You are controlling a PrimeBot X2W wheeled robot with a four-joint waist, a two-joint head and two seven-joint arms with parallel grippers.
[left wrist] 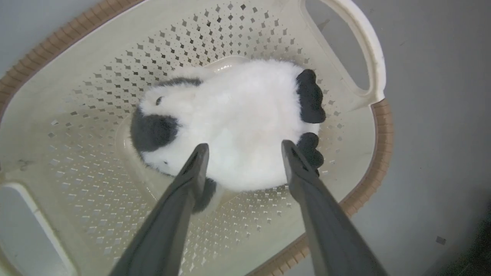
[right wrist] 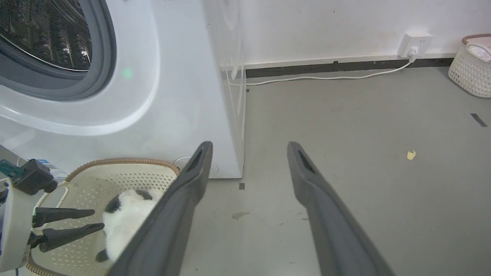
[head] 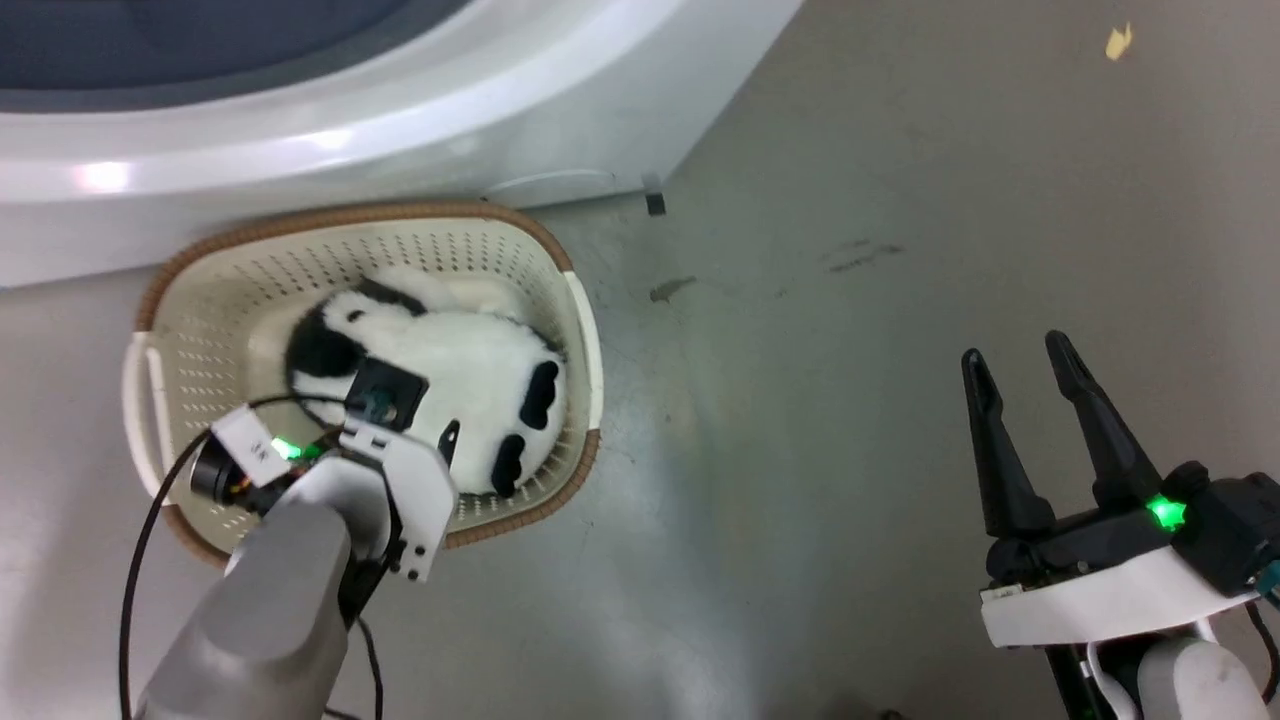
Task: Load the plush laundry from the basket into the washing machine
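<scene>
- Fluffy white-and-black plush laundry lies inside the oval, perforated cream basket with its ribbed brown rim, just beside the glossy white washing machine.
- Left fingers, dark and tapered, are spread apart over the plush, gripping nothing.
- Right fingers are spread and empty above the bare grey floor, well apart from the basket.

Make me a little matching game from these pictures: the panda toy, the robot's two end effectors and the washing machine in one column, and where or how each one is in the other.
Things:
1. plush panda
2. left end effector
3. right end effector
4. washing machine

Places or states:
A. open, above bare floor
B. lying in the basket
C. white, standing next to the basket, steel drum in sight
D. open, fingers pointing down at the plush panda

Pairs: 1-B, 2-D, 3-A, 4-C
</scene>
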